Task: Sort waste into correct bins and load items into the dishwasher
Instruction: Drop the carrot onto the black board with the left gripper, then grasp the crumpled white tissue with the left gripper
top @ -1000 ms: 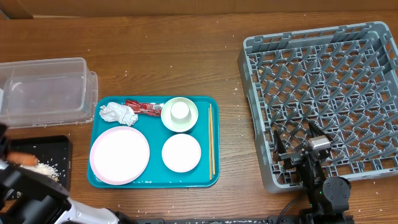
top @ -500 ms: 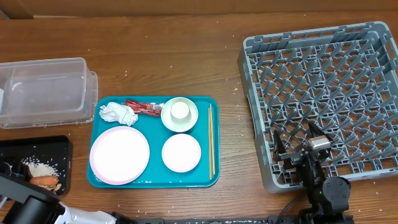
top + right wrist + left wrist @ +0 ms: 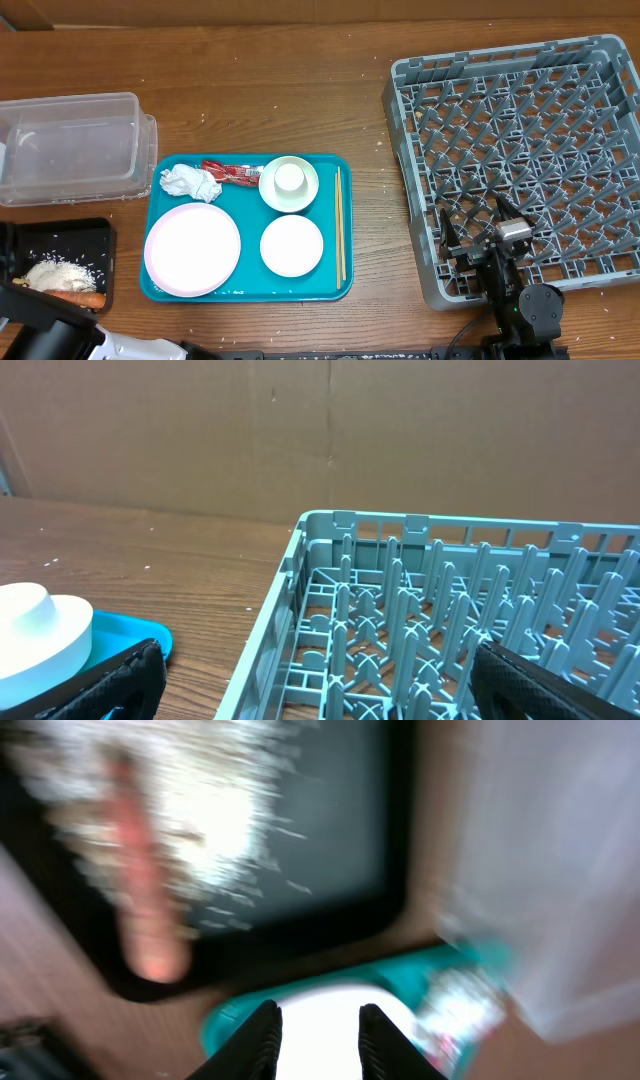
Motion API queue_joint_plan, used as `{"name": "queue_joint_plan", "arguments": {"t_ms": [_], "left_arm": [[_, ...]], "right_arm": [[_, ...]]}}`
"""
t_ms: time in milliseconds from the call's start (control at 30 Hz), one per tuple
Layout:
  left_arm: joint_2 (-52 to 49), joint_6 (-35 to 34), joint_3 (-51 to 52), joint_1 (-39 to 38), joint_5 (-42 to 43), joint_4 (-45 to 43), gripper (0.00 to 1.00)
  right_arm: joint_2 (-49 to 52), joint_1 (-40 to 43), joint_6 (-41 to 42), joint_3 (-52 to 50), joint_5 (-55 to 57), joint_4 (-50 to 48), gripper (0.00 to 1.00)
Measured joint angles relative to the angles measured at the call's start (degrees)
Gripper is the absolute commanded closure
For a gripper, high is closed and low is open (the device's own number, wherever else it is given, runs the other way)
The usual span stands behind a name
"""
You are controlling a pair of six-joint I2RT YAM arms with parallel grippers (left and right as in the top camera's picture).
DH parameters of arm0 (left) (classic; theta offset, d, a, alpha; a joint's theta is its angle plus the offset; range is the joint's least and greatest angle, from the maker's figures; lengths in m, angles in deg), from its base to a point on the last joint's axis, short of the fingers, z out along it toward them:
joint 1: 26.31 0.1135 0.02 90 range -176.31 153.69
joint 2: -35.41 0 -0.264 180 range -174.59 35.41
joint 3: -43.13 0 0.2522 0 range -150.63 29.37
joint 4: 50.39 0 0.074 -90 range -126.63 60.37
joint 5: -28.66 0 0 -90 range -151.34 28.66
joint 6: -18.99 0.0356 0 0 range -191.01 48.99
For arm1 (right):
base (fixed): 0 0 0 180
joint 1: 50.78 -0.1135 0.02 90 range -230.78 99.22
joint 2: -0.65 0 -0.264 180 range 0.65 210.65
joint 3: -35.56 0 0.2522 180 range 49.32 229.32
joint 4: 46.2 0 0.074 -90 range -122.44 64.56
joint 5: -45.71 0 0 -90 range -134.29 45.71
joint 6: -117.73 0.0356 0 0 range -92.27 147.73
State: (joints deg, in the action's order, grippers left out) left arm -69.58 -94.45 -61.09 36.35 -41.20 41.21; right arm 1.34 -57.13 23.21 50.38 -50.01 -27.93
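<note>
Grey plastic rack (image 3: pixel 520 130) — matt wooden table (image 3: pixel 300 90)

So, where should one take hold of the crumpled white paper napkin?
Probably pinch the crumpled white paper napkin at its bunched middle, from straight above: it lies as a loose mound on the teal plastic tray, with the small red sauce packet close beside it.

The serving tray (image 3: pixel 250 200) is set mid-tabletop (image 3: pixel 300 80), the dish rack (image 3: pixel 520 150) to its right. At left, the tub (image 3: pixel 70 145) is placed behind the flat tray (image 3: pixel 85 238), in which rice (image 3: pixel 50 272) and carrot stick (image 3: pixel 75 297) are laid.
</note>
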Motion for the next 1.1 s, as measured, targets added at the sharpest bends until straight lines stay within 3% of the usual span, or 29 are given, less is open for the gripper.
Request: {"name": "queue_joint_plan", "arguments": {"t_ms": [67,167,333,367,433,500,567,667,833,1033,1100], "left_arm": [[0.3,3.1,-2.4,-1.2,6.2,1.5,0.61],[2.0,6.7,-2.9,-6.1,10.8,3.0,0.59],[3.6,8.6,-3.2,-26.8,10.3,5.1,0.56],[3.6,8.2,-3.2,-30.1,9.3,4.7,0.47],[3.6,6.0,-3.2,-36.9,5.3,2.4,0.0],[3.6,2.4,-3.3,-45.1,-1.3,-1.2,0.0],[3.6,0.0,-3.3,-52.2,-8.6,-6.2,0.08],[3.6,-1.7,-3.3,-56.8,-14.1,-9.4,0.2],[-0.5,-8.9,-3.3,-57.4,-18.7,-8.9,0.28],[-8.3,-17.0,-3.3,-57.6,-25.3,-8.2,0.29],[-10.1,-18.7,-3.3,-57.8,-27.2,-7.5,0.34]], "right_arm": [[0.0,0.0,0.0,0.0,0.0,0.0,0.0],[0.0,0.0,0.0,0.0,0.0,0.0,0.0],[0.0,0.0,0.0,0.0,0.0,0.1,0.0],[0.0,0.0,0.0,0.0,0.0,0.0,0.0],[0.0,0.0,0.0,0.0,0.0,0.1,0.0],[0.0,0.0,0.0,0.0,0.0,0.0,0.0],[0.0,0.0,0.0,0.0,0.0,0.0,0.0],[0.0,0.0,0.0,0.0,0.0,0.0,0.0],[0.0,0.0,0.0,0.0,0.0,0.0,0.0],[0.0,0.0,0.0,0.0,0.0,0.0,0.0],[0.0,0.0,0.0,0.0,0.0,0.0,0.0]]}}
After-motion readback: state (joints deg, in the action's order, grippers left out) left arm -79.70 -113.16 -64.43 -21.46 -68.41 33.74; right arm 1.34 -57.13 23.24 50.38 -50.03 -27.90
